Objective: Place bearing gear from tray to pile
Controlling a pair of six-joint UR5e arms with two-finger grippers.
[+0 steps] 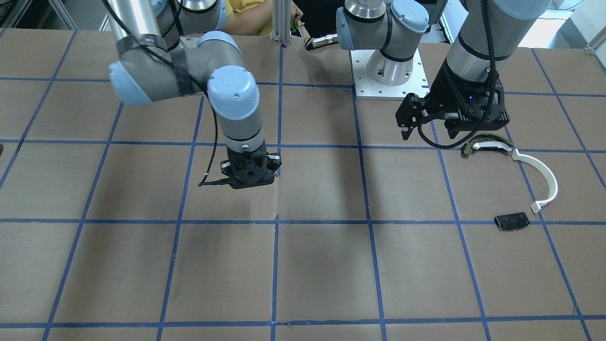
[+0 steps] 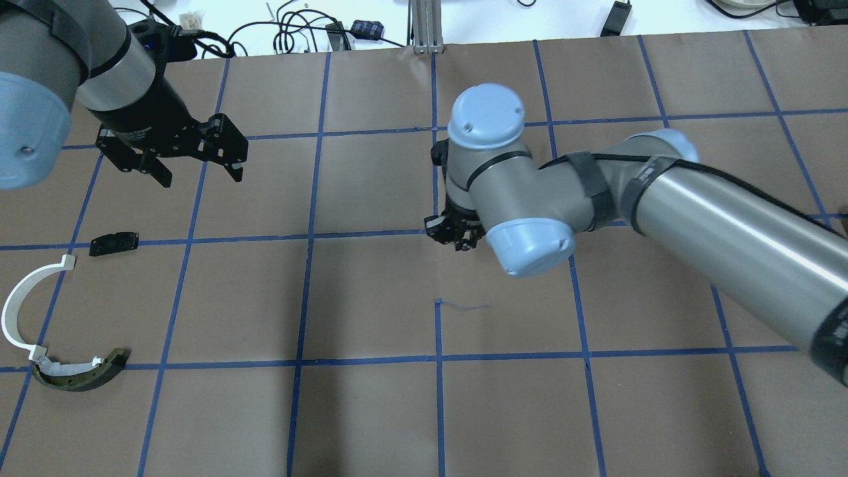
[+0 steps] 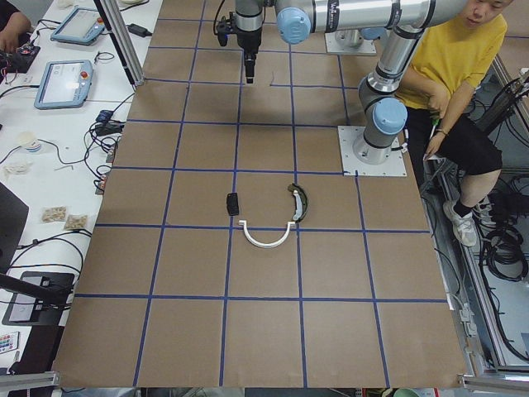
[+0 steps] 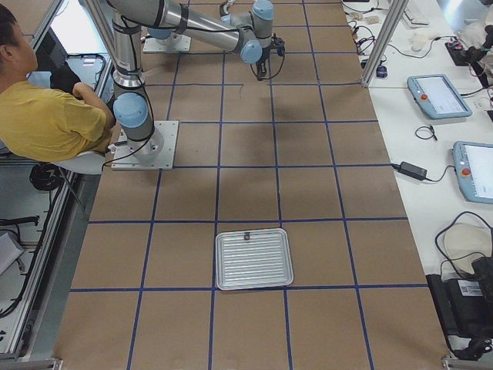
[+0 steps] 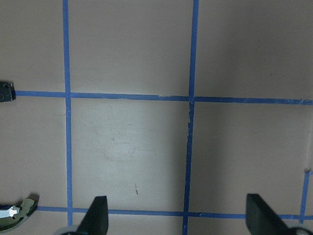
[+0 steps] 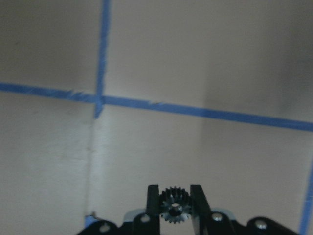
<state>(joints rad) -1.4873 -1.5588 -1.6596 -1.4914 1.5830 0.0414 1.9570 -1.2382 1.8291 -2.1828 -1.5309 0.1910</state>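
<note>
My right gripper (image 6: 175, 208) is shut on a small dark toothed bearing gear (image 6: 175, 201) and holds it above the brown table, near the middle (image 2: 457, 232). The silver ribbed tray (image 4: 254, 258) shows only in the exterior right view, much nearer the camera than this gripper. The pile lies at the left end: a white curved strip (image 2: 16, 311), a dark-and-cream curved piece (image 2: 83, 374) and a flat black plate (image 2: 114, 243). My left gripper (image 2: 199, 173) is open and empty, hovering beyond the pile; its fingers (image 5: 98, 213) frame bare table.
Blue tape lines grid the brown table (image 2: 371, 305). The left arm's white base plate (image 1: 390, 76) sits at the robot side. A person in a yellow shirt (image 3: 463, 58) sits by the robot. Teach pendants (image 4: 439, 92) and cables lie on the side bench.
</note>
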